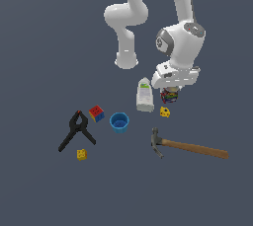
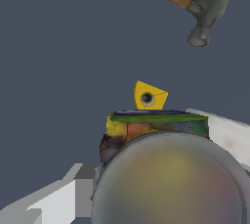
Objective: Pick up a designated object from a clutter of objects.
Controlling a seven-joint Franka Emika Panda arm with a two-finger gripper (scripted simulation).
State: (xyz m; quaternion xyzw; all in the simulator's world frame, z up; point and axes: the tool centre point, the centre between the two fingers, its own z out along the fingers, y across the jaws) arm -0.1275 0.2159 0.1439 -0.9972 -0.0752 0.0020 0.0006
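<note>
Closing squarely on the small short cylindrical can with a greyish metal top and busy multicoloured label (image 1: 169, 95) is the step in hand, as I judge it. The can sits right of centre in the exterior view, directly under the white pincer (image 1: 170, 91); in the wrist view its round top (image 2: 171, 184) fills the lower middle of the frame. The fingers (image 2: 53, 203) show pale on both sides of it, so they straddle the can, but whether they already press on it I cannot tell.

To do this well, the pincer should probably stay centred over the can and squeeze evenly, then lift straight up.

Neighbours are close: a small yellow block with a hole (image 1: 165, 112) lies just below the can in the exterior view, and a white bottle with a green label (image 1: 144, 95) lies just to its left. A wooden-handled hammer (image 1: 188, 145) rests lower right on the dark grey desk (image 1: 39, 47).
</note>
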